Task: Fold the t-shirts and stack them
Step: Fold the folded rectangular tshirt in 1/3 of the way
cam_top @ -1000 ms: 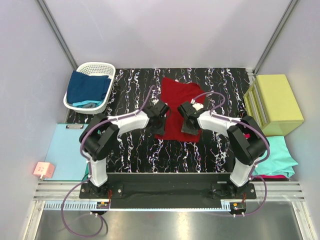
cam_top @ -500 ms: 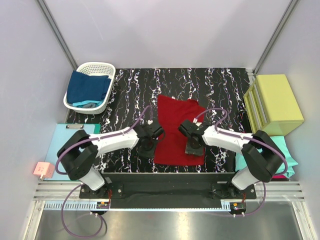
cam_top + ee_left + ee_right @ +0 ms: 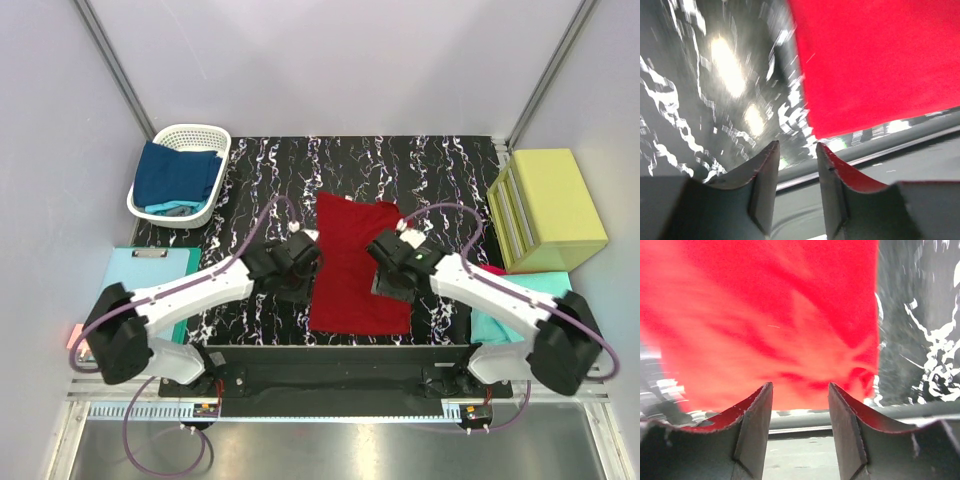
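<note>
I see the dark red cloth t-shirt lying flat as a long rectangle on the black white-veined table, close to the near edge where both arms can reach it. My left gripper sits at its left long edge and my right gripper at its right, each spread with nothing between the fingers. I judge this flanking suits a crosswise fold. The navy shirts wait in the white slatted plastic basket.
</note>
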{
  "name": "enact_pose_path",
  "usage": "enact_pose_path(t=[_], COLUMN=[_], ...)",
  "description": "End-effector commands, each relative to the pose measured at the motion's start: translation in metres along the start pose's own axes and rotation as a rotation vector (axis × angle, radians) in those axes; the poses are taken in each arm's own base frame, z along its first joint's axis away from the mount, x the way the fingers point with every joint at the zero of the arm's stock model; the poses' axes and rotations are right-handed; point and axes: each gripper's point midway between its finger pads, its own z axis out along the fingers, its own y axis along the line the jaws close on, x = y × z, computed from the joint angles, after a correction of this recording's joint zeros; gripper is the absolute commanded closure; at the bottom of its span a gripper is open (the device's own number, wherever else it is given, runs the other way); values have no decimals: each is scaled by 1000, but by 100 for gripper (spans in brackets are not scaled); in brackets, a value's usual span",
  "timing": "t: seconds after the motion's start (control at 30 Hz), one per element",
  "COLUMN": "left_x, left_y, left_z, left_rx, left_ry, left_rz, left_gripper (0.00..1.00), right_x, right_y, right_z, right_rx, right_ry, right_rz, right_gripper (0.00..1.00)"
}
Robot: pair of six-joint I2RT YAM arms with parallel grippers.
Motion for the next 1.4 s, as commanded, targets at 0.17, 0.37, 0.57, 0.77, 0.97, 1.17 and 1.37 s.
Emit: enact_pose_path(t=[0.17, 0.37, 0.57, 0.77, 0.97, 1.17, 1.37], left_x=[-7, 16, 19, 19, 17, 19, 22], left_y=[-27, -31, -31, -30, -26, -29, -30], left_z=[3, 15, 18, 24, 29, 30, 31], left_rx=[194, 299, 296, 271, 233, 230, 226], left_ry=[-123, -118, -116, -105, -104, -94, -79], left_rz=[21, 11, 10, -1, -27, -31, -29], left_gripper=[53, 52, 52, 52, 52, 53, 54], right_x=[9, 37, 45, 54, 61, 63, 71], right_y=[-24, -44, -45, -47, -60, -63, -67], right_z=[-18, -8, -2, 7, 15, 18, 24], right_rx=[16, 31, 50, 69, 134, 140, 151], right_ry=[-55, -13, -6, 16, 32, 30, 61], right_rz=[24, 101, 93, 79, 62, 65, 59], right_gripper=[44, 46, 46, 46, 53, 65, 66])
